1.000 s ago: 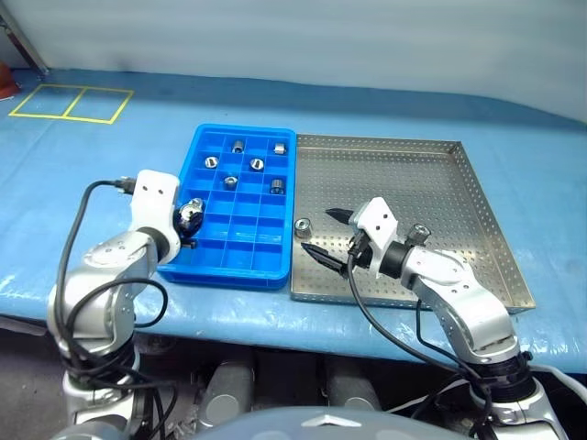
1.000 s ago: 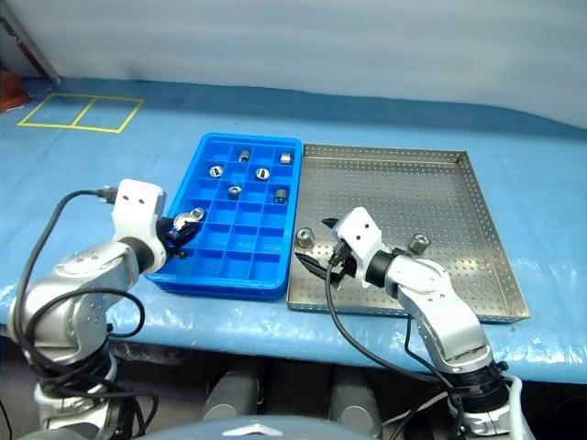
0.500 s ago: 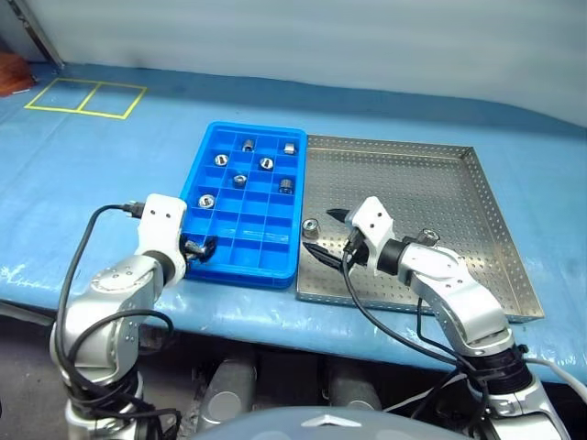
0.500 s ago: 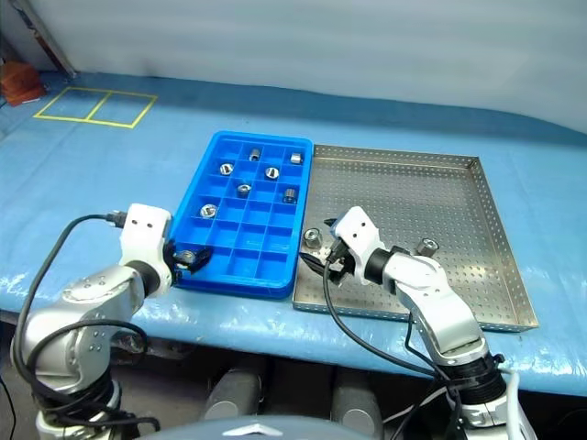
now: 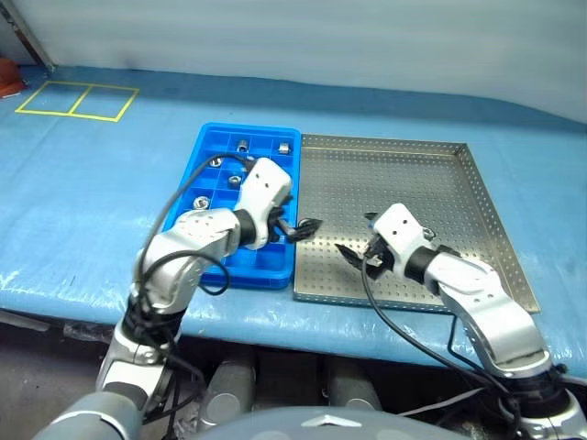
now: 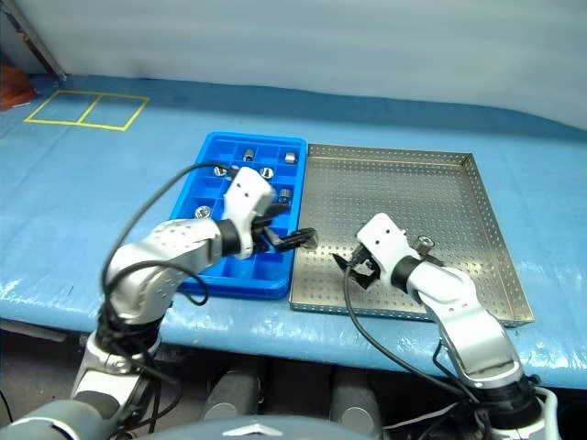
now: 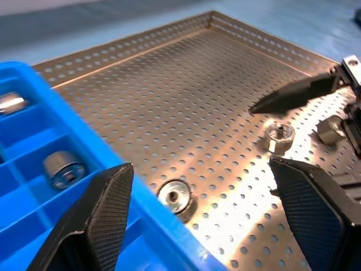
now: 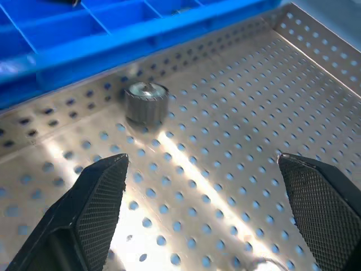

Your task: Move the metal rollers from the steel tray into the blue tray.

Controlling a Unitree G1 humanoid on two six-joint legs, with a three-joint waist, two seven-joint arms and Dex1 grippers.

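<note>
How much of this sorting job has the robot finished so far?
Mostly done, it seems. Several rollers already sit in the blue tray. Nothing is in hand: the left gripper and right gripper are open and empty over the steel tray. At least two loose rollers are still to move.

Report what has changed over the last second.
The left gripper let go of the roller it held; that roller now lies in a near-left cell of the blue tray. Open, it swung right across to the steel tray's left edge, toward a second roller there. The right gripper drew back rightward, open as before. Trays and the other rollers stayed put.
</note>
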